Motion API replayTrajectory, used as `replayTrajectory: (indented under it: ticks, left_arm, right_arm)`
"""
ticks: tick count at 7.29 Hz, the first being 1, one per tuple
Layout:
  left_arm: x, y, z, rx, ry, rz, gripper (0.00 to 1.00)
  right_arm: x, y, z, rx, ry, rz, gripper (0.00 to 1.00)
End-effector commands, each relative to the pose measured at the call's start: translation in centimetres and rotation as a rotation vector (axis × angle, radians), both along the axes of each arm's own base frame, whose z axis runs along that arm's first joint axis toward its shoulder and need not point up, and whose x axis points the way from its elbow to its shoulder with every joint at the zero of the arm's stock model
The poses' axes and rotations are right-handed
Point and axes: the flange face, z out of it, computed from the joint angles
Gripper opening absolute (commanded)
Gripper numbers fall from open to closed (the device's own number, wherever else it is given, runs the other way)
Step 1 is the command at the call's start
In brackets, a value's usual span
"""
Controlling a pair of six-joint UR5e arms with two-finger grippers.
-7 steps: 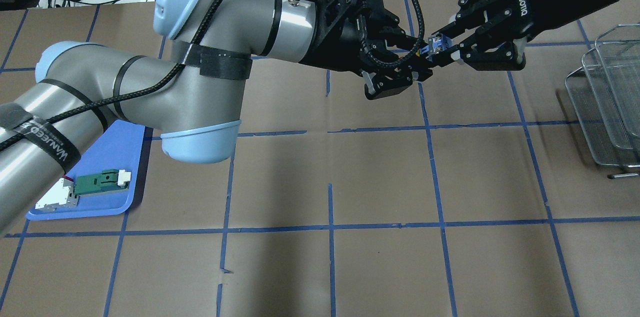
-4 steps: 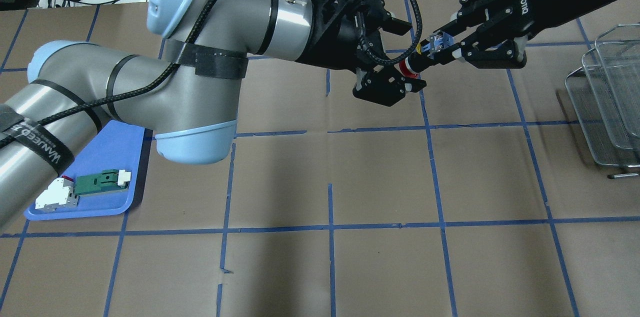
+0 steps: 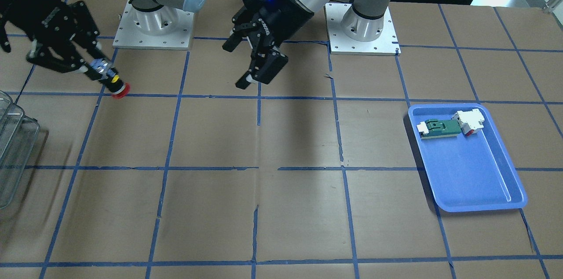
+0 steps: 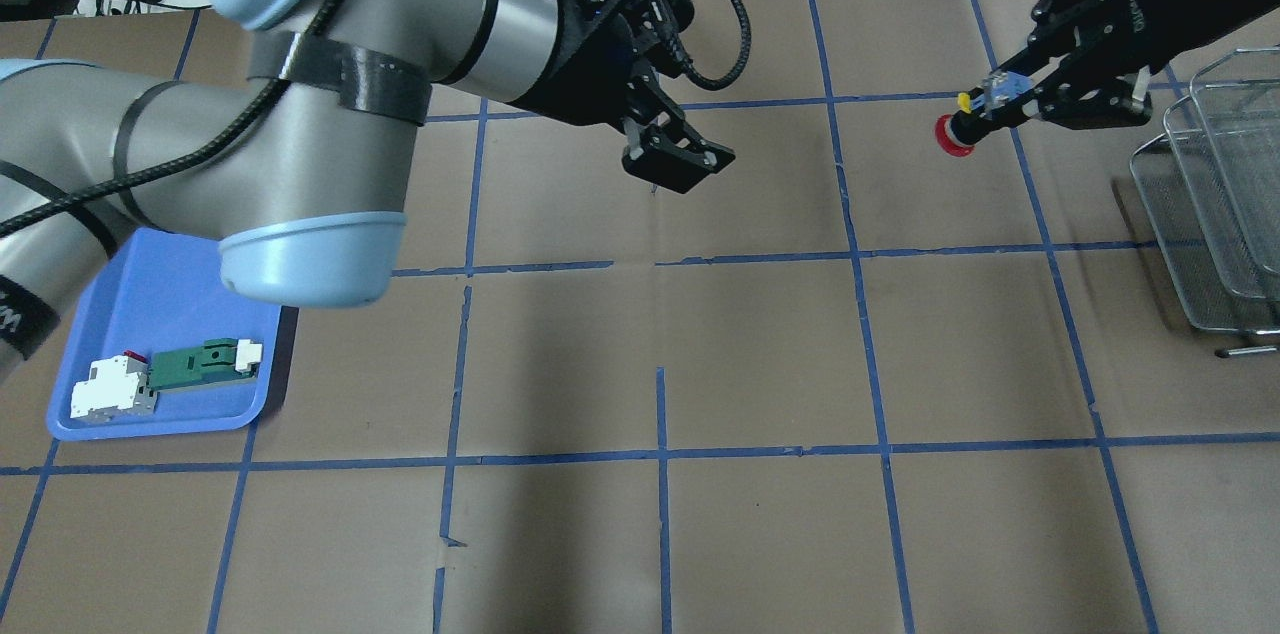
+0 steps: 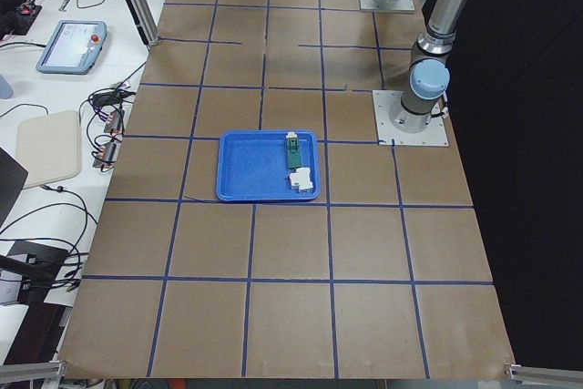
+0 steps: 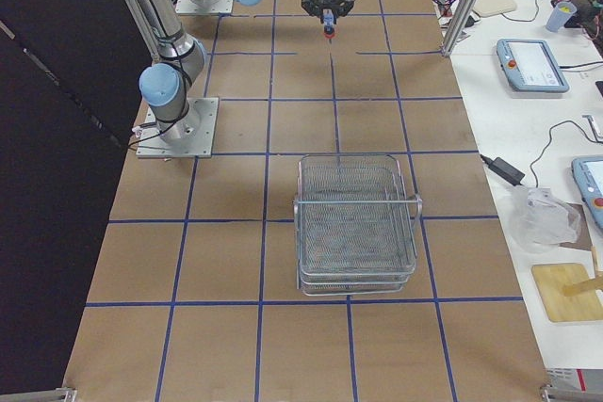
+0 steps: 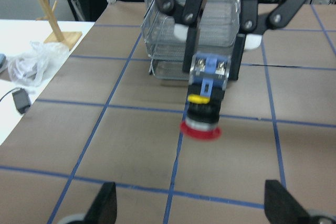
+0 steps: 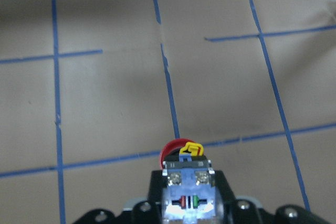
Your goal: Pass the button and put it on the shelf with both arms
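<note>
The button [image 4: 955, 134], with red cap, black collar and clear bluish body, is held above the table by its body in my right gripper [image 4: 1010, 99], cap pointing away from the hand. In the front view the button [image 3: 118, 89] sticks out of the right gripper [image 3: 99, 69] at the left. The right wrist view shows the button [image 8: 185, 171] between the jaws. My left gripper [image 4: 672, 142] is open and empty near the table's middle, well apart from the button. Its wrist view shows the button [image 7: 203, 106] ahead, with the shelf [image 7: 168, 51] behind. The wire shelf [image 4: 1210, 204] stands at the right edge.
A blue tray [image 4: 190, 314] at the front left holds a white block with a red side [image 4: 110, 389] and a flat green piece [image 4: 200, 364]. The shelf also shows in the right side view [image 6: 356, 223]. Brown paper with blue tape lines covers the table.
The left gripper opened, let go of the button and drew back to the left. The right gripper kept the button and carried it right, towards the shelf.
</note>
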Motion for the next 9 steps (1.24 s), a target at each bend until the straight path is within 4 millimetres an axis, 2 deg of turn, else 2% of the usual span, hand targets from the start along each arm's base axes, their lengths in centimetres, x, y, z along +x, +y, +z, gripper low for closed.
replayTrajectory:
  ticks: [1,2,3,4,5,6,7,8,9]
  left_arm:
    - [7.0,-1.0,-1.5,0.160,-0.171,0.165,1.00]
    - [9.7,-1.2,-1.4,0.196,-0.230,0.224,1.00]
    - [12.5,-0.9,-1.2,0.215,-0.307,0.285,1.00]
    - [15.1,-1.1,-1.2,0.251,-0.322,0.346,1.00]
    - [16.8,-1.5,-1.0,0.269,-0.306,0.416,1.00]
    - [17.7,-1.6,-1.1,0.285,-0.303,0.452,1.00]
    - [17.9,-1.6,-1.2,0.321,-0.288,0.528,1.00]
    - [18.3,-1.6,-1.3,0.395,-0.260,0.704,1.00]
    - [19.3,-1.4,-1.6,0.411,-0.347,0.826,1.00]
  right_arm:
    - [-14.4,-5.3,-6.2,-0.029,0.179,-0.088,0.00]
    - [-21.7,-5.9,-8.6,-0.029,0.233,-0.100,0.00]
    - [-25.3,-6.4,-9.9,0.012,0.286,-0.086,0.00]
    - [-26.6,-6.6,-8.9,0.036,0.356,-0.090,0.00]
    - [-27.2,-6.5,-9.6,0.063,0.381,-0.090,0.00]
    - [-27.5,-6.5,-10.0,0.082,0.394,-0.089,0.00]
    - [-27.9,-6.5,-10.5,0.080,0.378,-0.090,0.30]
    - [-28.7,-6.6,-11.4,0.080,0.356,-0.102,0.58]
    - [-28.6,-6.7,-11.6,0.074,0.343,-0.106,0.71]
